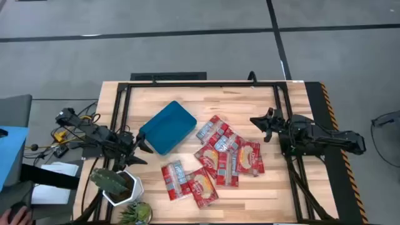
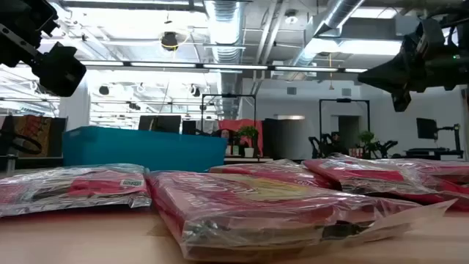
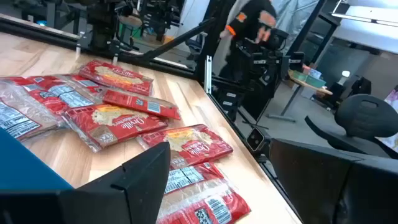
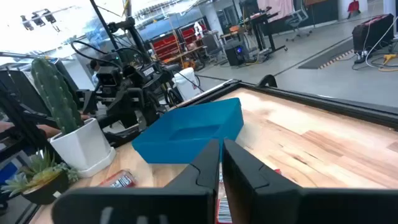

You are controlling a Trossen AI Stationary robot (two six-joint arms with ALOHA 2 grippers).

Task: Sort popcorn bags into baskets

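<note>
Your left gripper (image 1: 145, 148): apart, empty, beside teal tray (image 1: 167, 127) | right gripper (image 1: 261, 127): together, empty, right of popcorn bags (image 1: 220, 156)

An open-plan robotics lab or workshop: exposed ceiling ducts (image 2: 220, 18) and strip lights overhead, a grey concrete floor (image 1: 187, 37), other black-framed robot rigs (image 2: 344, 121) and office chairs (image 3: 364, 121) beyond the wooden table (image 1: 206, 100).

Grey floor (image 1: 187, 56) crossed by dark lines surrounds the wooden table (image 1: 250, 103). Beyond it, an open workshop: white ceiling with ducts (image 2: 227, 22) and pipes, bright lights, red shelves (image 4: 171, 43), a black chair (image 3: 364, 118)
</note>
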